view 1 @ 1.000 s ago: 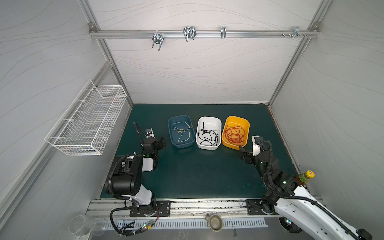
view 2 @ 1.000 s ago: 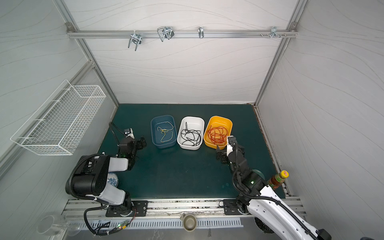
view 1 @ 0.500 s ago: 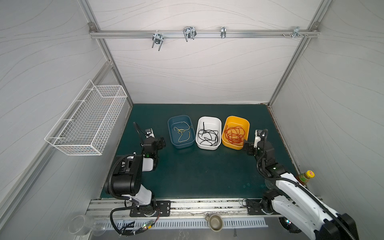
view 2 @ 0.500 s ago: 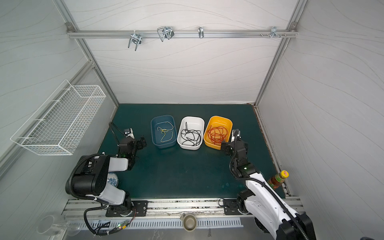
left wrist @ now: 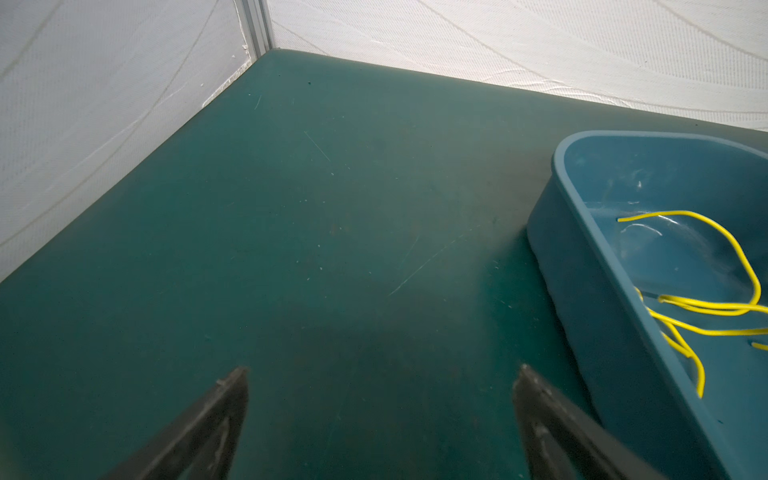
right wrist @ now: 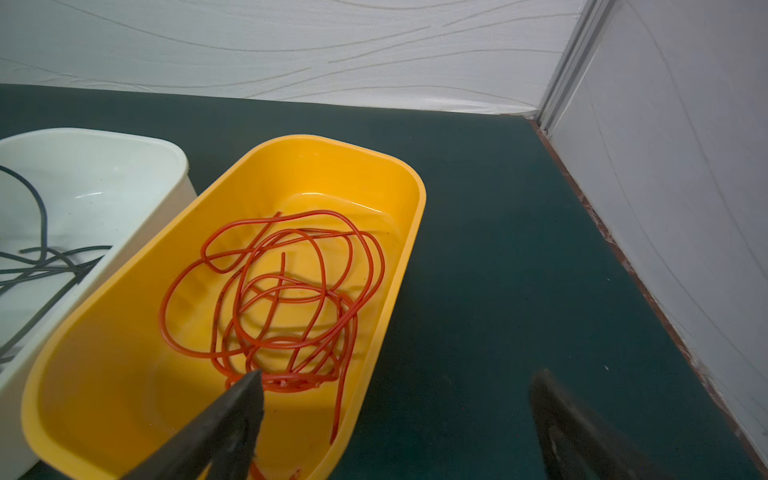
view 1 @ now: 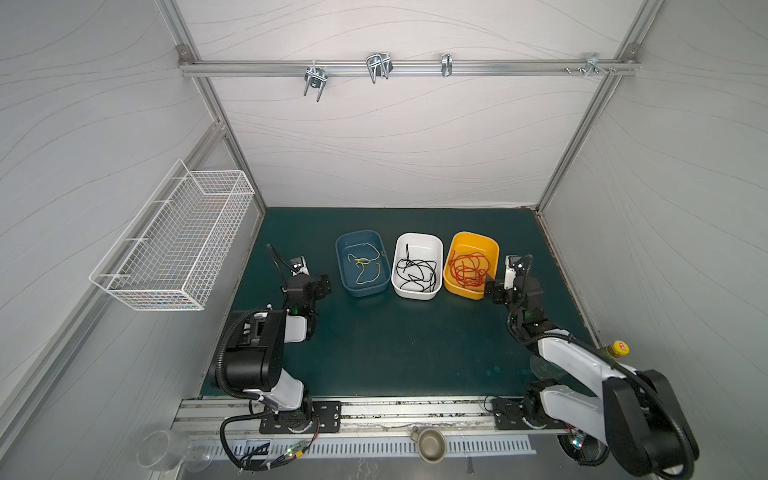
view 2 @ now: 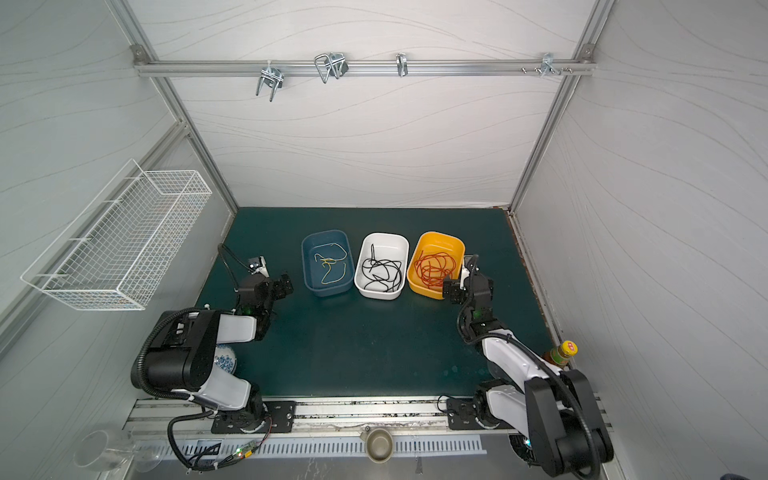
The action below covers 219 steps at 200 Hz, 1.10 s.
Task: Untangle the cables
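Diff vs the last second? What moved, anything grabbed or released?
The right gripper edged forward, up beside the yellow tub's near right corner, as its arm folded more upright. It stayed open; nothing was taken or released. Unchanged: the left gripper, open and parked beside the blue tub, and the red cable, black cable and yellow cable in their tubs.

A dark green counter (view 1: 395,353) carries three tubs in a row, just beside one another: blue (view 1: 365,292) on the left, white (view 1: 415,294) in the middle, yellow (view 1: 478,243) on the right. A white wire basket (view 1: 174,245) hangs on the left wall. A metal rail (view 1: 415,68) with hooks (view 1: 378,66) crosses the back wall. A yellow-capped bottle (view 1: 617,348) stands at the right front edge. At the front lie a clear glass (view 1: 160,451) and a small metal cup (view 1: 430,442). A blue-patterned bowl (view 2: 224,360) shows partly at the left.
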Tool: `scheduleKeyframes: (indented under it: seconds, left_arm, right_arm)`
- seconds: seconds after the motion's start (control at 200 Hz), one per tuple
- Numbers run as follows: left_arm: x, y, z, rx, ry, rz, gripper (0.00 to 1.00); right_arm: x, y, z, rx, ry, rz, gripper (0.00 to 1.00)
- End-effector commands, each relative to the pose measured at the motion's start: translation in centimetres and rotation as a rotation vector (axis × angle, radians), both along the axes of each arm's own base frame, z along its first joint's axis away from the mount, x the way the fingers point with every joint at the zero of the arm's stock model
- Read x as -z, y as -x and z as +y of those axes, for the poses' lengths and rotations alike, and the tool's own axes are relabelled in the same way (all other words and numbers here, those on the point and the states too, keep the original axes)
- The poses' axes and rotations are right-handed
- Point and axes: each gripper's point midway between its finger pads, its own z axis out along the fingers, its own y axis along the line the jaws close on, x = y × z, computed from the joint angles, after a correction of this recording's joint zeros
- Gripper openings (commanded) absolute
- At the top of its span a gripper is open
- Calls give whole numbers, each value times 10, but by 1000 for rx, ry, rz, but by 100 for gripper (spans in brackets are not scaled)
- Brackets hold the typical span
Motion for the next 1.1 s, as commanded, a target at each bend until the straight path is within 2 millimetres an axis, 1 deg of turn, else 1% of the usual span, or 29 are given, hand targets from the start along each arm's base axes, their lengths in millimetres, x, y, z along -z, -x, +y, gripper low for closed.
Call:
scheduleKeyframes:
  seconds: [0.0, 0.055, 0.115, 0.15, 0.24, 0.305, 0.335, 0.34, 0.37, 0.415, 0.425, 0.485, 0.555, 0.735, 0.855, 1.09]
  left_arm:
    - [-22, -12, 0, 4, -6, -79, 100]
    - [-22, -12, 0, 3, -6, -80, 100]
    - [-22, -12, 0, 3, -6, -80, 100]
    - [-22, -12, 0, 3, -6, -79, 100]
    - [-22, -12, 0, 3, -6, -79, 100]
    - [-22, -12, 0, 2, -6, -79, 100]
    - [-21, -12, 0, 3, -6, -79, 100]
    - [-21, -12, 0, 2, -5, -79, 100]
    - [-22, -12, 0, 2, -6, -80, 100]
    - [-21, -12, 0, 2, -6, -78, 100]
    - [-22, -12, 0, 2, -6, -79, 100]
    - [-22, -12, 0, 3, -6, -80, 100]
    - [-22, -12, 0, 2, -7, -79, 100]
    - [-22, -12, 0, 2, -7, -79, 100]
    - [-21, -12, 0, 2, -7, -79, 100]
    - [-21, -12, 0, 3, -6, -79, 100]
  right_arm:
    - [-19, -19, 8, -50, -11, -114, 99]
    - [-16, -23, 12, -86, 23, -122, 99]
    - [-10, -28, 9, -82, 16, -122, 99]
    - [3, -29, 10, -106, -4, -86, 99]
    - [16, -30, 19, -165, -10, -96, 99]
    - [29, -32, 22, -188, -10, -82, 99]
    - [38, -33, 22, -193, -13, -66, 99]
    - [36, -35, 22, -193, -18, -83, 99]
    - [37, -38, 21, -196, -19, -88, 99]
    - [45, -41, 13, -154, -39, -6, 99]
    - [43, -44, 11, -144, -46, 1, 99]
    - [46, -55, 1, -116, -103, 44, 99]
    - [46, -52, -2, -125, -144, 50, 99]
    - [45, -53, -1, -132, -139, 41, 99]
    - [46, -53, 6, -156, -117, 52, 99]
    - [45, -53, 6, -159, -118, 50, 99]
